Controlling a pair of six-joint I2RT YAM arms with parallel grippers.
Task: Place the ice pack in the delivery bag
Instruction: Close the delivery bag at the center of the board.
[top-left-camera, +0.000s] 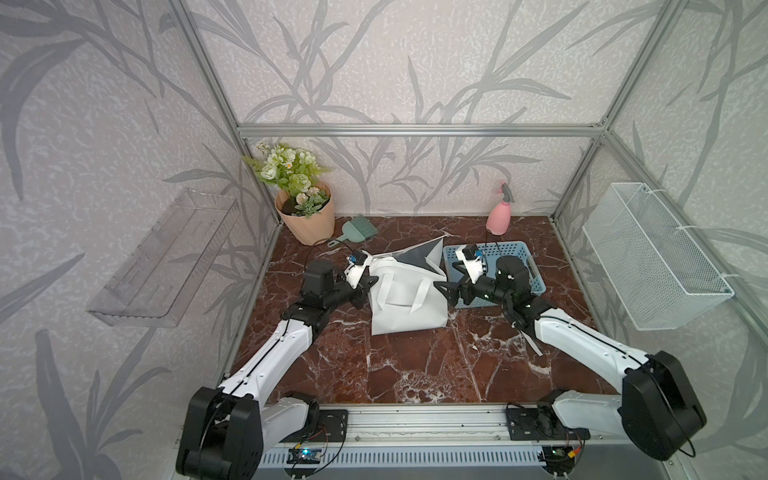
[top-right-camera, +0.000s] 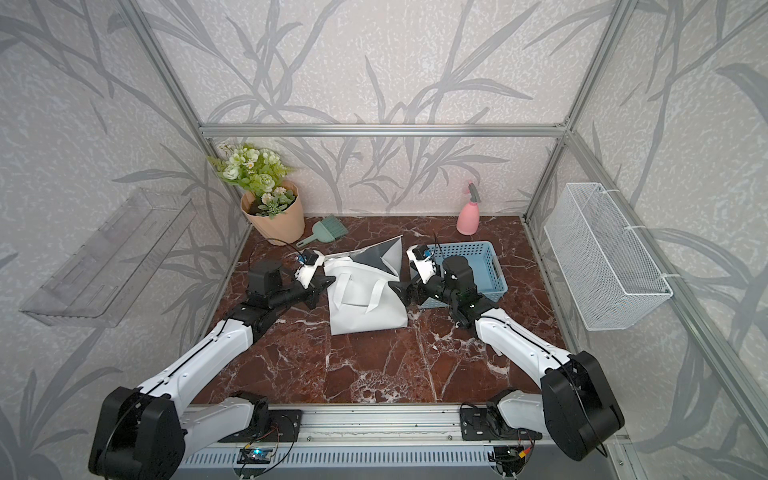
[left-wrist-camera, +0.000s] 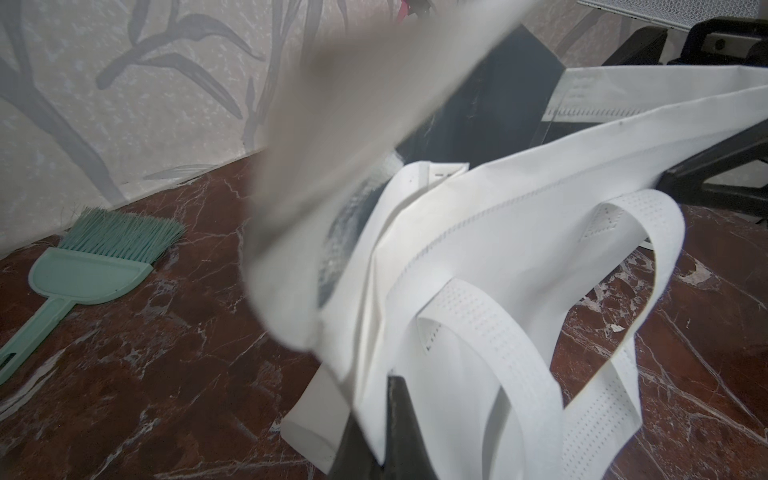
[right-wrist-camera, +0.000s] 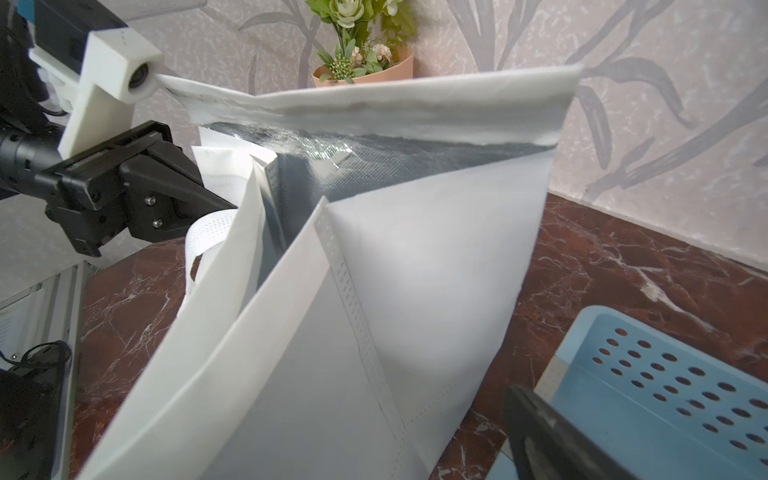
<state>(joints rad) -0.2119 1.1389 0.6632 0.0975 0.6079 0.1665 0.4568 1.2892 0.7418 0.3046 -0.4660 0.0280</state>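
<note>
Right wrist view: looks at close range onto the delivery bag (right-wrist-camera: 415, 270), standing upright on the marble tabletop (top-left-camera: 415, 365) between the two arms, with the mouth gaping and the silver foil lining (right-wrist-camera: 395, 166) exposed inside. Finds the left gripper (right-wrist-camera: 230, 205) pinched tight on the bag's left rim, borne out from the left wrist by white fabric running down between its fingers (left-wrist-camera: 399, 424). Finds the right gripper (top-left-camera: 444, 293) spread wide at the bag's right edge and clamping nothing, to judge from the left wrist view, with two black fingers (left-wrist-camera: 715, 174) well apart and white bag fabric seen between them. Places the bag just beside the light-blue perforated basket (right-wrist-camera: 685, 374), in both top views. Cannot locate the ice pack in any view: perhaps down inside the bag, perhaps hidden behind the right arm in the basket; cannot tell which.

Risks, as judgement only. With one rim pinched and the other free, expect sagging of the soft right wall and a narrowing mouth. Likely to drag or topple so light a tote by pulling with the left arm, rather than open it. Watch the loose loop handles (left-wrist-camera: 519, 332), hanging close to the left fingers and apt to snag there. Could hook the rim or shove the basket by backing the right arm out carelessly.
</note>
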